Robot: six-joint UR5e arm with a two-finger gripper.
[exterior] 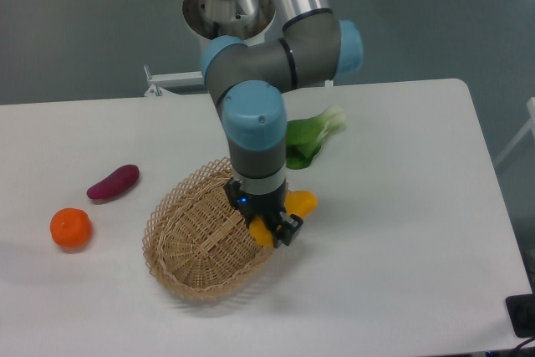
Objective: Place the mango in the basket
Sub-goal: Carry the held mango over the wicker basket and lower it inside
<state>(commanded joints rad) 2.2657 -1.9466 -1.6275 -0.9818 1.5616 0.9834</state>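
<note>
The mango is yellow shading to orange and lies between my gripper's fingers at the right rim of the basket. One end sticks out to the right, and a yellow part shows low between the fingers. My gripper points down and is shut on the mango, right over the basket's right edge. The basket is an oval tan wicker one with a lattice rim, lying in the front middle of the white table. Whether the mango touches the rim I cannot tell. The arm hides the basket's far right rim.
A purple sweet potato and a round orange tangerine lie left of the basket. A green leafy vegetable lies behind the gripper to the right. A black object sits at the table's front right corner.
</note>
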